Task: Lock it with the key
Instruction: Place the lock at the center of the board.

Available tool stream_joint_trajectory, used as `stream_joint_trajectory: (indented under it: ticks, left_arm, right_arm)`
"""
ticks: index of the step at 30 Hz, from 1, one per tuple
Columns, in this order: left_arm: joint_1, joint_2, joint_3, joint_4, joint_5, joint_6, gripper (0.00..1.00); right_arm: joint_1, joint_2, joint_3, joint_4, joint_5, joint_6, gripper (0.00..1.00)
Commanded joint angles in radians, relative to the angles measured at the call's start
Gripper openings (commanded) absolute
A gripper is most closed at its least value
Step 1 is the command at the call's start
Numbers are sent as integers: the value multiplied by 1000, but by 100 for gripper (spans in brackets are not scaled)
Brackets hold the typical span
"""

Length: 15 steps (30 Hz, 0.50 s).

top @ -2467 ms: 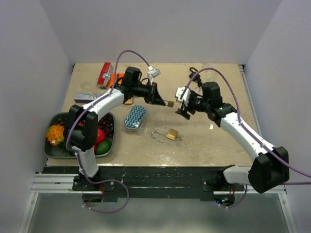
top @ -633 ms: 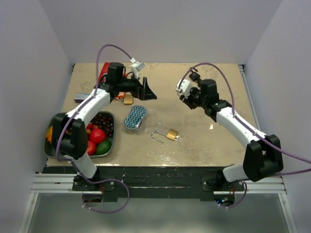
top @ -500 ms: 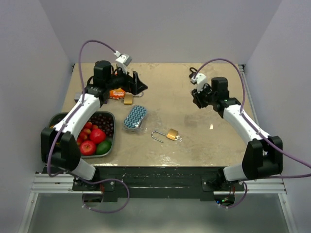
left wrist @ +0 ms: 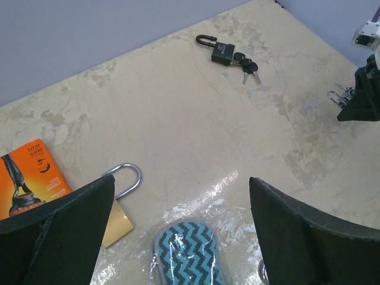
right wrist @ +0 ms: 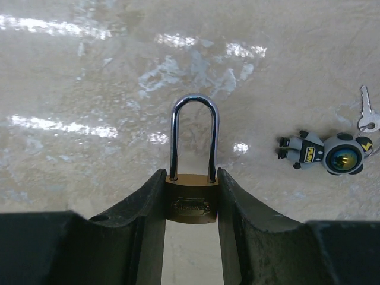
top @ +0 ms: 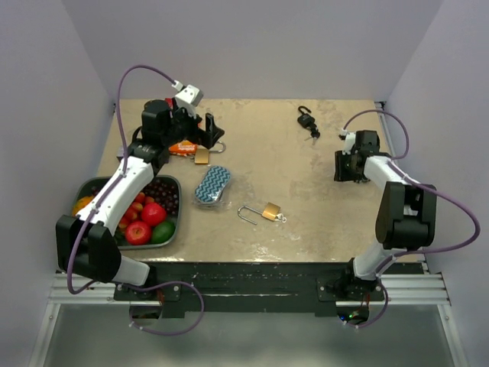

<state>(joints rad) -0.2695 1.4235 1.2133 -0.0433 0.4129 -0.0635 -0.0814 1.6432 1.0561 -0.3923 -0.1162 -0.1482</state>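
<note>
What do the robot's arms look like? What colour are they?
The left arm and right arm have white tubes with chunky black joints. A purple cable loops along each. Their fingers are black, flat wedges.

A robotics lab test cell is indicated: a marbled table (top: 321, 222) is boxed in by plain walls (top: 267, 46), with an aluminium rail (top: 80, 289) mounted at 6 o'clock.

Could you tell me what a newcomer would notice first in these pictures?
The right claw grips a small brass padlock on the right side. The left claw gapes wide at the back left above a second padlock, and a third padlock lies open near the front middle.
</note>
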Motion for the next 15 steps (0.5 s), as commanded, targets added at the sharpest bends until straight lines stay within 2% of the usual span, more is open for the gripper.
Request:
stream_joint_trajectory:
  ticks: [1,15]
  left_arm:
    - [0,-9,-3,7,24,10,99]
    - [0,0,0,-6,38,11,99]
  right_arm:
    - [-32,39,39,39,35,27,0]
    - [-104,196,96,98,70,-37,0]
